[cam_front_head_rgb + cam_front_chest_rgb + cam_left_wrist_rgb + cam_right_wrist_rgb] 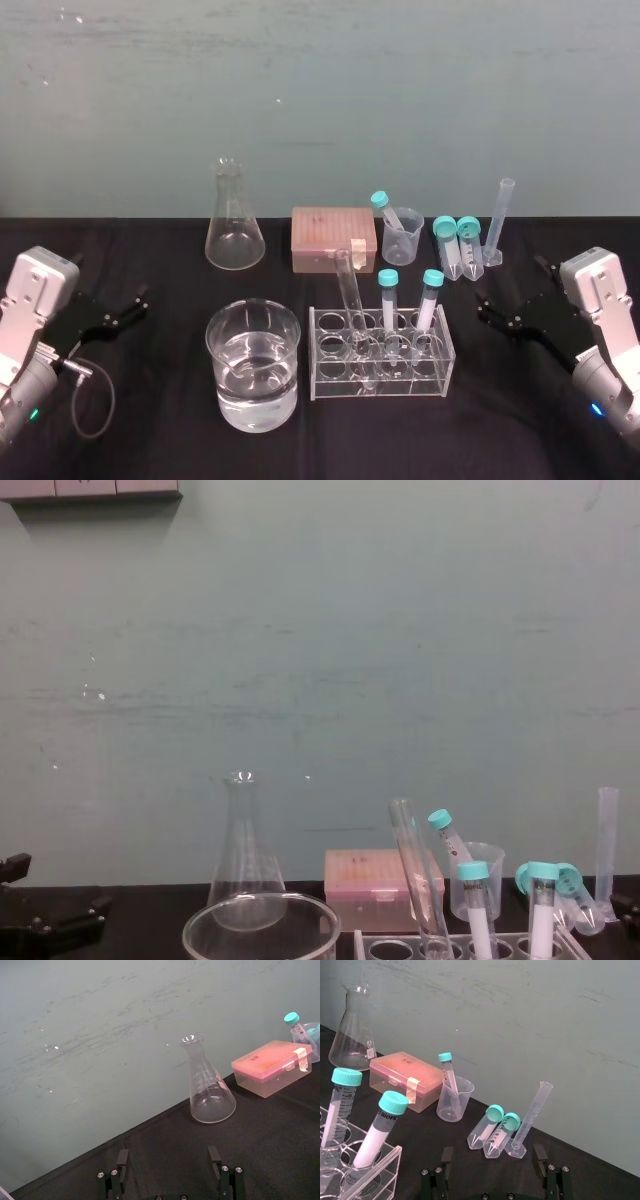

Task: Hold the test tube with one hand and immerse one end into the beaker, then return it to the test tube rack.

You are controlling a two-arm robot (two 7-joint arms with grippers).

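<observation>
Left wrist view first: how do the left jaws stand?

— Spread wide, with nothing between them. Beyond them a conical flask (210,1090) stands on the black tabletop (160,430), and a pink box (272,1067) lies farther along.

And the right jaws?

— Also spread and empty, as the right wrist view shows. Ahead of them are two teal-capped tubes (492,1130) lying by a slim footed cylinder (530,1120), and a small plastic cup (452,1100) holding another capped tube.

Where do the two sit on the tabletop?

— In the head view the left jaws are low at the far left edge and the right jaws low at the far right edge. Each points inward toward the glassware.

So where is the test tube?

— The test tube (353,310) stands in the test tube rack (440,375), in a hole toward the rack's left end. It is tilted, with its open top leaning left. It lies between the two pairs of jaws and touches neither. It is well apart from both, though somewhat nearer the right pair.

What else is in the rack?

— Two capped tubes with white contents (388,300) stand upright to the right of the test tube.

And the beaker?

— The beaker (225,400) stands just left of the rack, holding clear liquid. It sits between the rack and the left jaws, well apart from those jaws.
</observation>
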